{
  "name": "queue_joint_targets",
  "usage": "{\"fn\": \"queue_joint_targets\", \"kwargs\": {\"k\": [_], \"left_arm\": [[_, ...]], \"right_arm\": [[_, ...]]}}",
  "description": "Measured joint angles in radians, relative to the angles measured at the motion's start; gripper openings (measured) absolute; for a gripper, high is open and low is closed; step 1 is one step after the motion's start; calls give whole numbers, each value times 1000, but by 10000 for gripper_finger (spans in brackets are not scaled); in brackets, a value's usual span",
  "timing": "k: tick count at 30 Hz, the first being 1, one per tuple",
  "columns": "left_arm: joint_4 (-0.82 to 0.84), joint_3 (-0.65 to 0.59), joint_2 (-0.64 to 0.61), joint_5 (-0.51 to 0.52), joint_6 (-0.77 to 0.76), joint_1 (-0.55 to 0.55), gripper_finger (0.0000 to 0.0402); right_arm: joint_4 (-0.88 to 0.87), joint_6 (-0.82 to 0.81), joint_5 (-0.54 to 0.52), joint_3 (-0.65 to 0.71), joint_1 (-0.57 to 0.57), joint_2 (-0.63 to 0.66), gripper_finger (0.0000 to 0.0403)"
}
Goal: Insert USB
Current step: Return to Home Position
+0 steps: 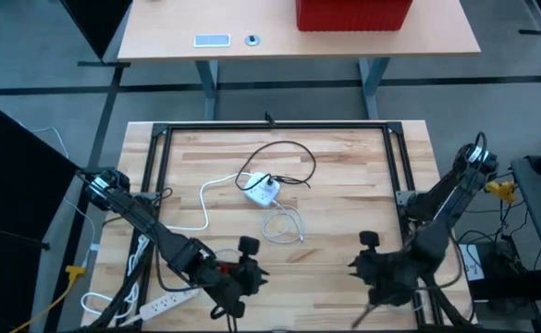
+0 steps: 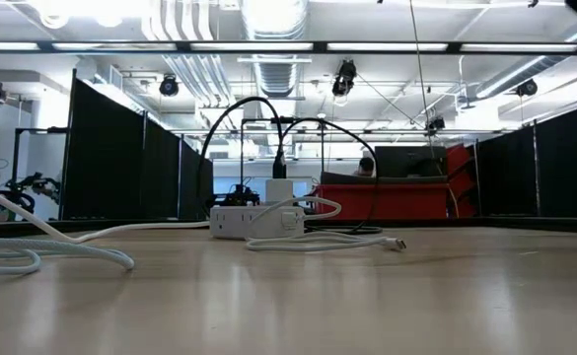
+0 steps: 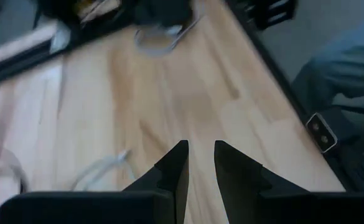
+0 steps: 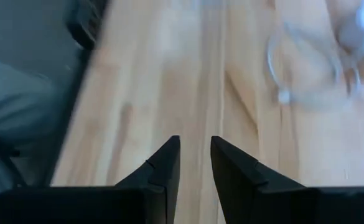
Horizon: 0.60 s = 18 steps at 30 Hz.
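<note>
A white charger block (image 1: 263, 191) (image 2: 258, 220) lies at the table's middle, with a black cable (image 1: 293, 153) looping out of its top. Just in front of it a white USB cable (image 1: 284, 225) lies coiled on the wood, its plug end (image 2: 396, 244) resting free on the table. The coil shows blurred in the right wrist view (image 4: 306, 68). My left gripper (image 1: 259, 275) (image 3: 200, 146) hovers near the table's front edge, left of centre. My right gripper (image 1: 353, 266) (image 4: 195, 140) hovers near the front edge, right of centre. Both stand narrowly open with nothing between their fingers.
A black frame (image 1: 275, 125) runs round the work area. A white power strip (image 1: 164, 301) lies at the front left, and a white cord (image 1: 205, 199) runs from that side to the block. A second table with a red box (image 1: 353, 14) stands behind.
</note>
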<state>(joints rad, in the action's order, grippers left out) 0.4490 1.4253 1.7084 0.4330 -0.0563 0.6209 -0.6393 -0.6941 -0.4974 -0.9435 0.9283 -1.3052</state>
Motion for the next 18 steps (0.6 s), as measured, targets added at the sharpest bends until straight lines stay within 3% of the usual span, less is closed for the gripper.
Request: {"fn": "queue_joint_targets", "kwargs": {"k": [4, 7, 13, 18], "left_arm": [[-173, -149, -63, -192, 48, -112, 66], [-296, -310, -139, -274, 48, -217, 66], [-558, -614, -343, -281, 33, -427, 66], [-685, -818, -550, -284, 13, -509, 66]], "right_arm": [[103, 144, -9, 48, -4, 87, 63], [88, 195, -1, 90, -16, 170, 52], [88, 289, -17, 163, -53, 430, 32], [112, 375, -197, 225, -63, 658, 23]]}}
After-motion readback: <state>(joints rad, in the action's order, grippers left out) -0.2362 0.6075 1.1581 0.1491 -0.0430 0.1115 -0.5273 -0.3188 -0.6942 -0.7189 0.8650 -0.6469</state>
